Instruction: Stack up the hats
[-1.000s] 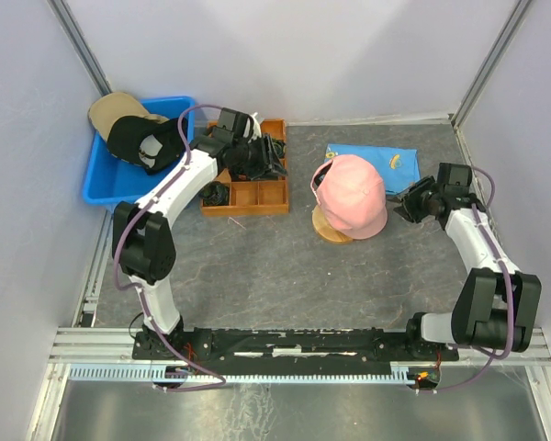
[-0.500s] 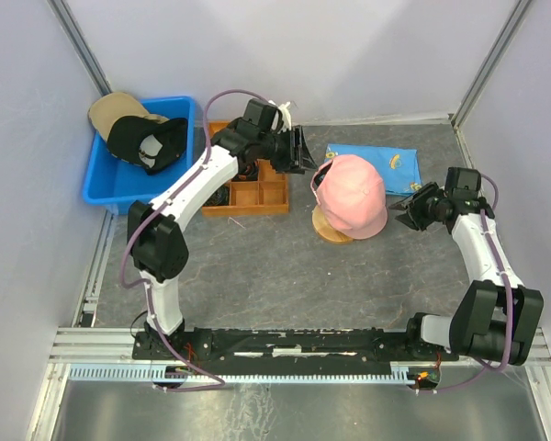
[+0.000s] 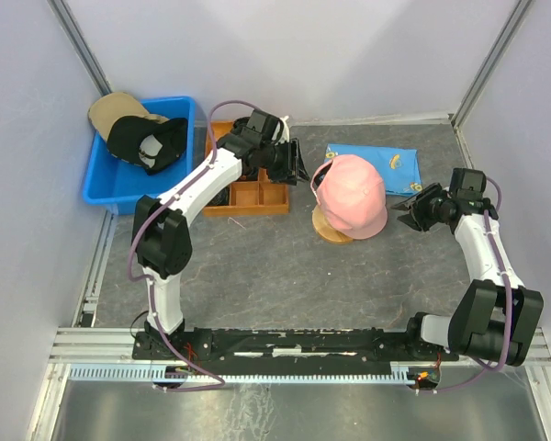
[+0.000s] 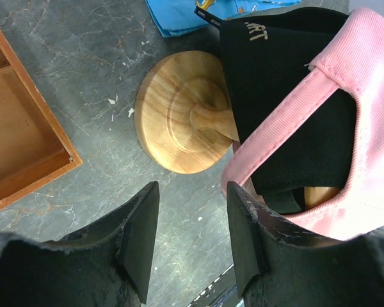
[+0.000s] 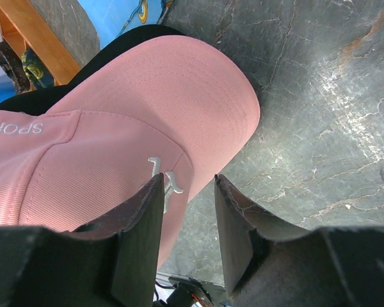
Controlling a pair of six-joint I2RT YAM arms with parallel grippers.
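Note:
A pink cap (image 3: 351, 195) sits on a round wooden stand (image 3: 331, 230) mid-table, on top of a black cap (image 4: 275, 70) that shows under its back opening. Another black cap (image 3: 145, 142) and a tan cap (image 3: 115, 108) lie in the blue bin (image 3: 96, 188) at back left. My left gripper (image 3: 298, 165) is open and empty, just left of the pink cap's back strap; in the left wrist view (image 4: 192, 217) its right finger is beside the pink edge (image 4: 365, 128). My right gripper (image 3: 406, 211) is open and empty by the cap's right side, with the pink crown (image 5: 134, 128) in front of it.
A wooden compartment tray (image 3: 248, 188) stands left of the stand, with small black bundles in it. A blue cartoon-print cloth (image 3: 376, 156) lies behind the pink cap. Grey walls close in on three sides.
My left gripper moved a little right, toward the pink cap's back. My right gripper drew slightly toward the near right.

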